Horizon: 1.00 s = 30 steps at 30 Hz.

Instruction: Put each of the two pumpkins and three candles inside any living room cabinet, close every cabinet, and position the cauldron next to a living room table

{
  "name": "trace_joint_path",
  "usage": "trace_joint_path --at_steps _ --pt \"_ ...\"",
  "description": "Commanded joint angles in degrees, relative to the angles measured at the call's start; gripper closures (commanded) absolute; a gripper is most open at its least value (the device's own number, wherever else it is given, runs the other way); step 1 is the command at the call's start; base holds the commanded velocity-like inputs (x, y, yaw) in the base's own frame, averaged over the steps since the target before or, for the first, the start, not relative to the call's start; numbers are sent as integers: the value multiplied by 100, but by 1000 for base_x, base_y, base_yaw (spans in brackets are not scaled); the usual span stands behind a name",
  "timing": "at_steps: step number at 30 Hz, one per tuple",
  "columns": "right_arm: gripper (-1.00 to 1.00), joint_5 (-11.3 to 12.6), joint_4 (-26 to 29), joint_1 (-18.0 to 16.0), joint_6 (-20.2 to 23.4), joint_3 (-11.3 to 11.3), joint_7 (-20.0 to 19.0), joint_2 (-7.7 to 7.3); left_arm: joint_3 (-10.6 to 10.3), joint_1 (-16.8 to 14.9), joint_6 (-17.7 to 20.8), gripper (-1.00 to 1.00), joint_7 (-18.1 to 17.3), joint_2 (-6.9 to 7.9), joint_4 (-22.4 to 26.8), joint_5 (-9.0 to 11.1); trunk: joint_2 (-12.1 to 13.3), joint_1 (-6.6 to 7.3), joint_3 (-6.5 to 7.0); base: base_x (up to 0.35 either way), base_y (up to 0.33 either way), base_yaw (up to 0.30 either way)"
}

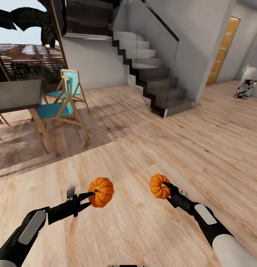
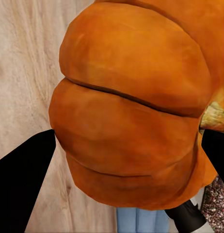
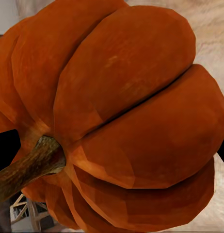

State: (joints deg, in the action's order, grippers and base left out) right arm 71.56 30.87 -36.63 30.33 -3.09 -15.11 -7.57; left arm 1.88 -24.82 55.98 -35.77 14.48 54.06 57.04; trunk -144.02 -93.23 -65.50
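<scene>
Two orange ribbed pumpkins hang above the wooden floor in the head view. My left gripper [image 1: 92, 195] is shut on the left pumpkin [image 1: 101, 191], whose ribs fill the left wrist view [image 2: 126, 111] between the black fingers [image 2: 22, 179]. My right gripper [image 1: 166, 188] is shut on the right pumpkin [image 1: 159, 186]; up close in the right wrist view the same pumpkin [image 3: 121, 116] shows its brown stem [image 3: 29, 167]. The candles, the cabinet and the cauldron are out of view.
A dark table [image 1: 17, 95] with teal-seated wooden chairs [image 1: 59, 107] stands at the left. A staircase [image 1: 150, 74] with a glass rail rises at the centre back. An orange door [image 1: 223, 50] and a white patterned object [image 1: 247, 84] sit at the far right. Light wooden floor [image 1: 143, 148] stretches ahead.
</scene>
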Motion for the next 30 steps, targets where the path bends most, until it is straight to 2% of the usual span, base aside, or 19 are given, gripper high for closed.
trace_joint_path --at_steps 1,30 --pt "100 51 6 -2 44 -27 -4 6 7 -6 53 100 -26 0 0 71 -2 2 -4 0 0 291" --pt "100 51 6 -2 35 -25 -1 29 -21 -6 53 100 -26 -31 1 71 -2 2 -4 0 0 291"
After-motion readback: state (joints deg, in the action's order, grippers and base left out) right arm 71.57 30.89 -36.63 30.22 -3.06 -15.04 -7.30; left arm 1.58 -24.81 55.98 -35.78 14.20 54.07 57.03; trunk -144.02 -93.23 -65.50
